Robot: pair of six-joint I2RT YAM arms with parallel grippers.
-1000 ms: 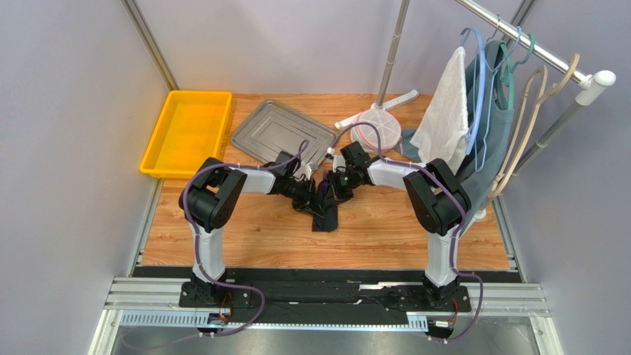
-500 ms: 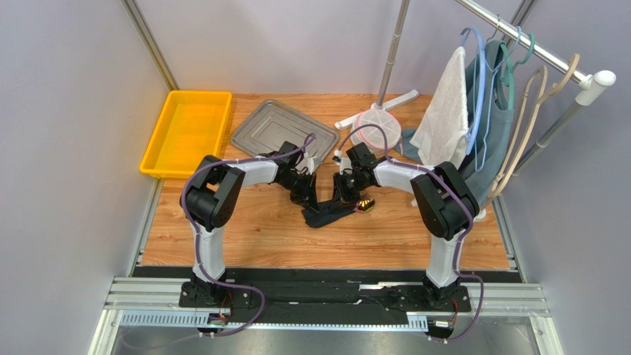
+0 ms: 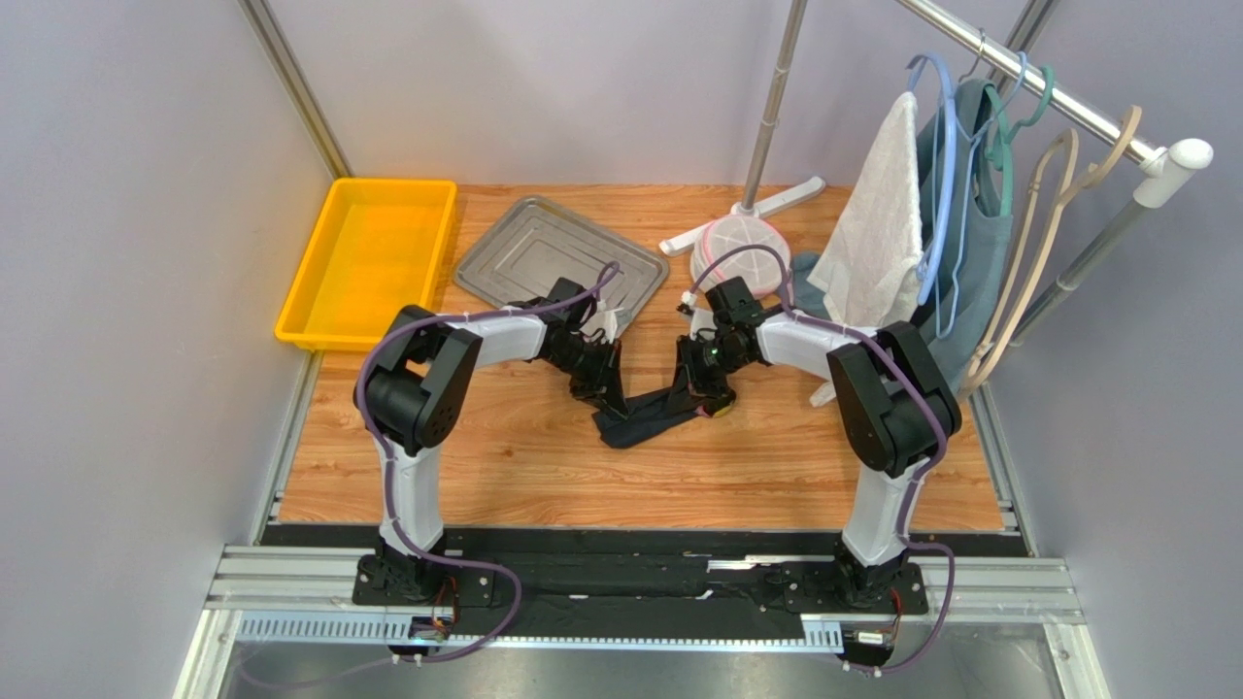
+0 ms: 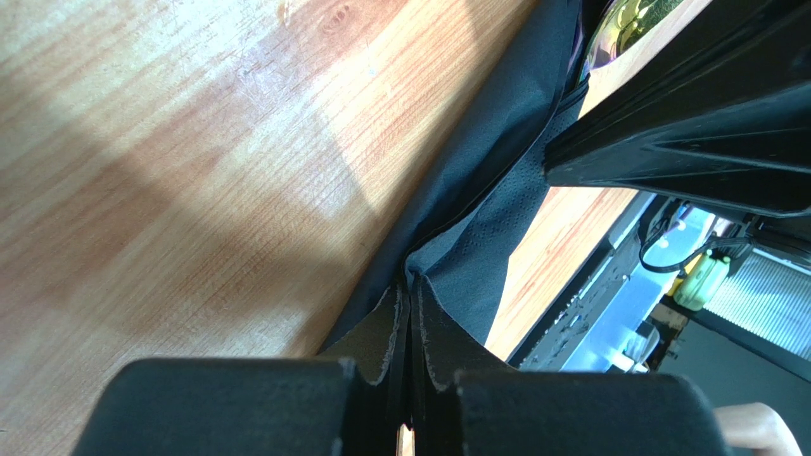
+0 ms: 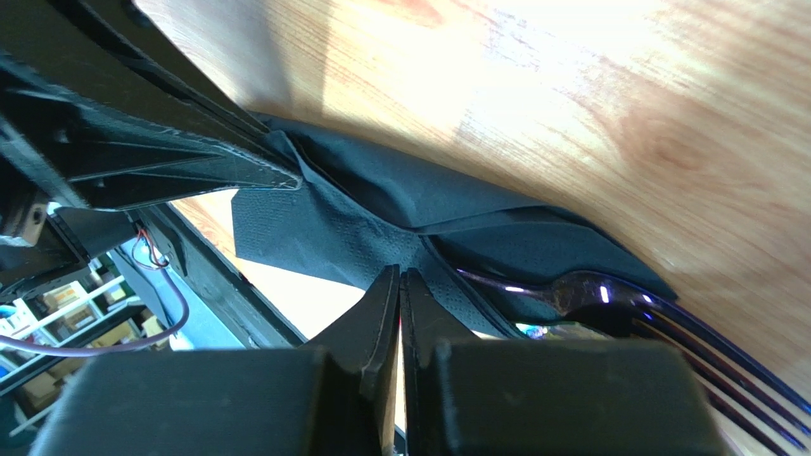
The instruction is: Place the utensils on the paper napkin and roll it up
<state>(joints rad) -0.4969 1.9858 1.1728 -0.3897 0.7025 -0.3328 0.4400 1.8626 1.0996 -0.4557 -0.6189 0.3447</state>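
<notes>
The paper napkin lies as a dark, loosely rolled strip slanting across the wooden table. My left gripper is shut on its left end; in the left wrist view the black sheet rises into the closed jaws. My right gripper is shut at the right end, its tips just above the napkin, holding nothing. The purple fork pokes out of the roll beside those tips. The spoon's gold bowl shows at the same end, its handle hidden inside.
A yellow bin and a grey metal tray sit at the back left. A pole stand's base is behind the right gripper. A white towel and several hangers hang from the rail at right.
The napkin bundle has been drawn out from a short upright clump into a longer slanted strip. My right gripper has moved to the right, and the left gripper has shifted slightly back.
</notes>
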